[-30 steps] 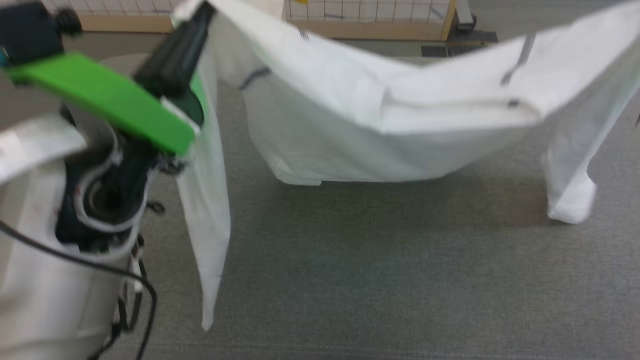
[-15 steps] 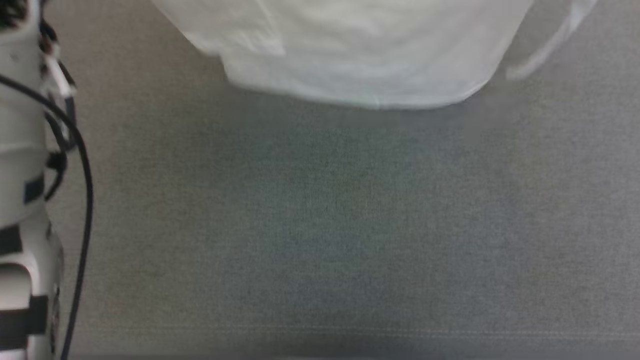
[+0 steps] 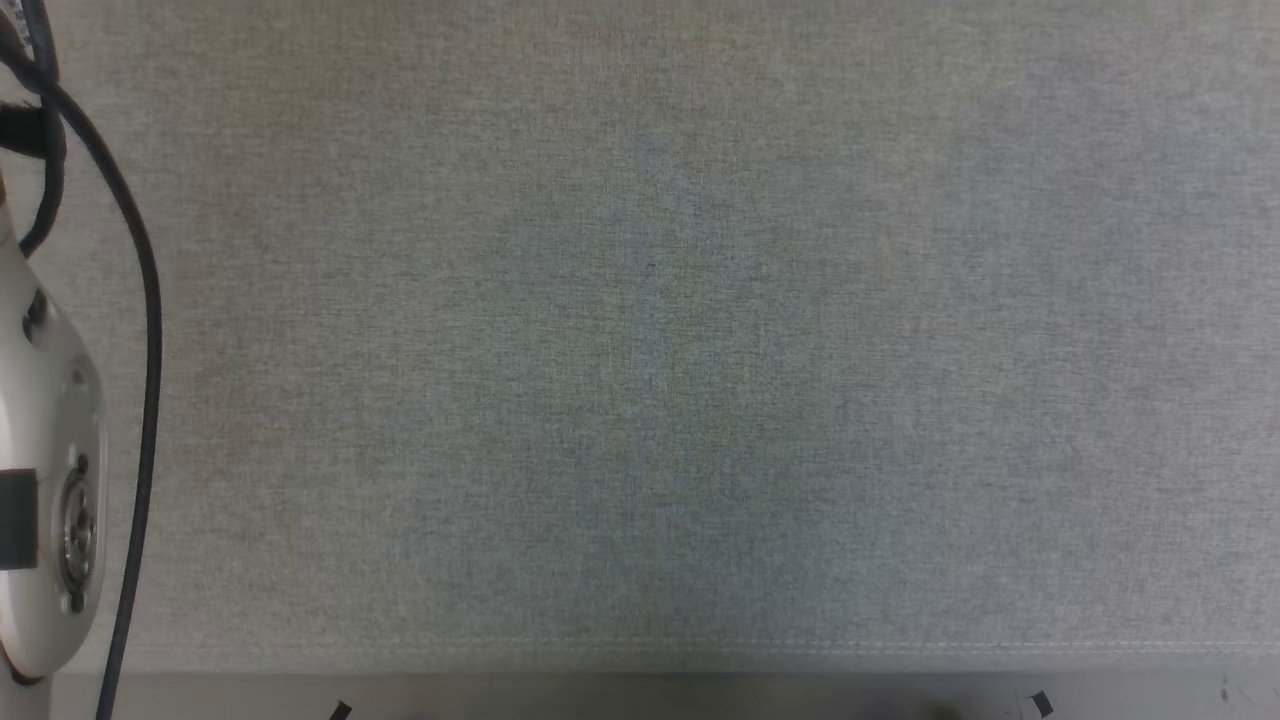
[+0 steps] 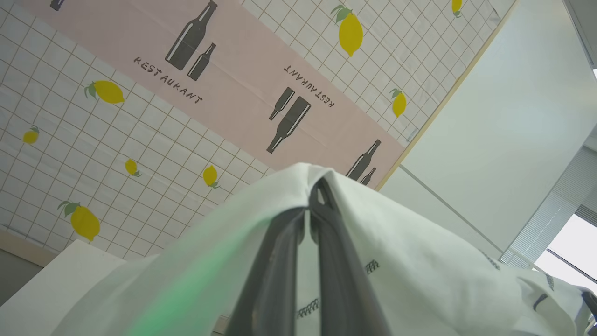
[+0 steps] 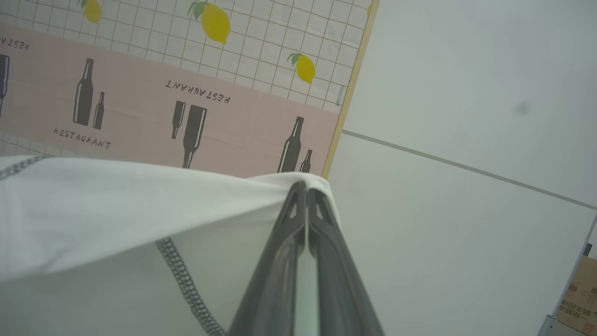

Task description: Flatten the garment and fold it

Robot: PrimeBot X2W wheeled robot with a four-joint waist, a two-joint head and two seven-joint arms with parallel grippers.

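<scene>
While held up before the lemon-patterned wall (image 4: 140, 154), clenched with the left gripper (image 4: 311, 200) on a bunched edge of the white garment (image 4: 419, 266). Clenched likewise with the right gripper (image 5: 305, 186) on another fold, grey stitching (image 5: 186, 280) just beside. In head view, grey desk (image 3: 640, 350) and black cable (image 3: 157, 340) at left.

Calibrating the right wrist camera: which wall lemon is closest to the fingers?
The small lemon beside the wooden strip, almost straight above the fingers; the big lemon and the cut-off lemon sit farther left, at the top edge.
</scene>
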